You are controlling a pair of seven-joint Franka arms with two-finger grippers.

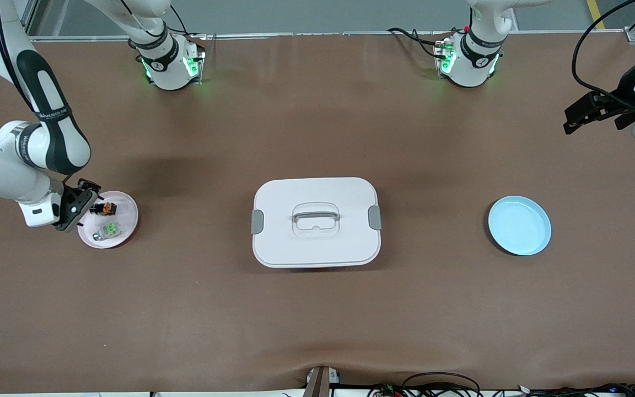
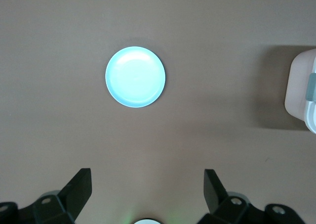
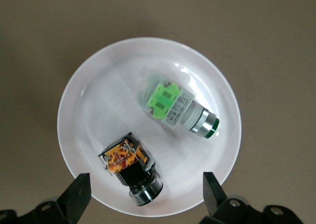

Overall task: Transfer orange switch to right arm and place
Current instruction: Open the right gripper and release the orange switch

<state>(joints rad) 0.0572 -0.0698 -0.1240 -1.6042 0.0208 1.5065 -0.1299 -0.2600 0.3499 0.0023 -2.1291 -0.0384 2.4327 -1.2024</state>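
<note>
The orange switch (image 1: 103,208) (image 3: 129,167), a small black part with an orange top and a silver collar, lies on its side on a small white plate (image 1: 130,212) (image 3: 74,95) at the right arm's end of the table. My right gripper (image 1: 79,205) (image 3: 146,184) hangs open just above that plate's edge. The switch lies below the gap between its fingers and is not gripped. My left gripper (image 1: 596,116) (image 2: 148,184) waits open and empty, high over the table at the left arm's end.
A clear part with a green top (image 1: 109,229) (image 3: 175,108) lies on the same white plate beside the orange switch. A white lidded box with a handle (image 1: 316,220) (image 2: 301,93) sits mid-table. A light blue plate (image 1: 519,225) (image 2: 135,76) lies toward the left arm's end.
</note>
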